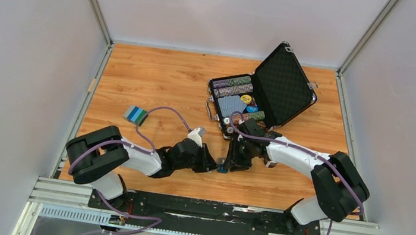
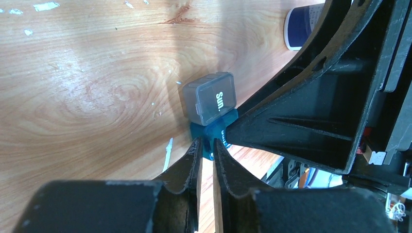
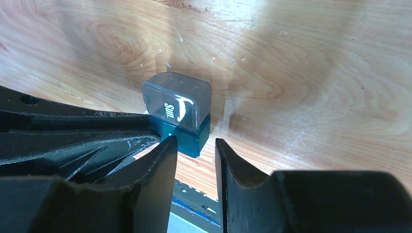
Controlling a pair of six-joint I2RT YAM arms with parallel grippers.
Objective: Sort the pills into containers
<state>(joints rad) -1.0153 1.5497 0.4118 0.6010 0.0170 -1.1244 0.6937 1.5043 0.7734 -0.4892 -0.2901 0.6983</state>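
— What's biggest here?

— The wooden table (image 1: 157, 75). Then comes the black chip case (image 1: 281, 84), open at the far right with rows of chips inside.

— And the arms?

— They meet mid-table. The left gripper (image 2: 208, 151) has its fingers almost together, their tips against the teal box (image 3: 187, 136). The right gripper (image 3: 194, 155) is spread, and the box sits on the wood just beyond its tips.

— Any writing?

— The box's clear lid (image 3: 177, 99) reads "Sun." in white in both wrist views. From above the box is only a teal speck.

— What does one view alone show?

— The left wrist catches a dark bottle (image 2: 300, 25) with a white rim. The top view alone shows the case and a small blue, green and grey block (image 1: 135, 114), well apart to the left.
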